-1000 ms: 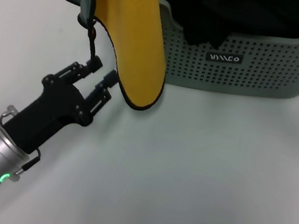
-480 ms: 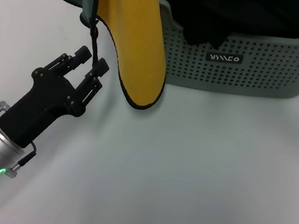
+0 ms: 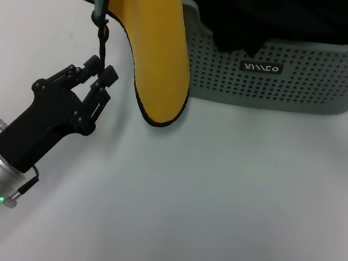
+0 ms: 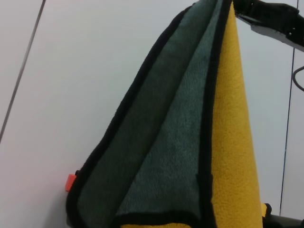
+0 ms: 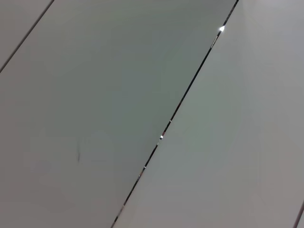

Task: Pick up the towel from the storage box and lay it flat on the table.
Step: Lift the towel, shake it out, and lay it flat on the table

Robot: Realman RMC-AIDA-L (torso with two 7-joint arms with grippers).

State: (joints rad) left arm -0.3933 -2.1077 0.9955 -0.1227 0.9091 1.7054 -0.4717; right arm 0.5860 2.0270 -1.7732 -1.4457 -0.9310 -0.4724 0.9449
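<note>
Head view: the towel hangs in the air, its top going out of sight past the upper edge, so what holds it there cannot be seen here. It droops in a long soft fold in front of the left corner of the box, its rounded low end close over the table, though whether it touches is unclear. The yellow face is toward the camera, with teal at its left side. A thin black loop dangles from the teal edge. The left gripper sits at the loop's low end, fingers still part open around it, not yet pinched on it. Black cloths lie in the box.

Left wrist view: the towel fills the frame, teal folds beside yellow, black edging along each. Part of a black gripper shows at the top; it looks like the right one holding the cloth, but its fingers cannot be made out.

Right wrist view: only pale panels with a dark seam.

The towel looks light, limp and plush, not slippery or fragile. It will sag from any 1 hold, so laying it flat likely needs 2 holds at well-separated corners or edging; the loop is a weak, narrow grip.
</note>
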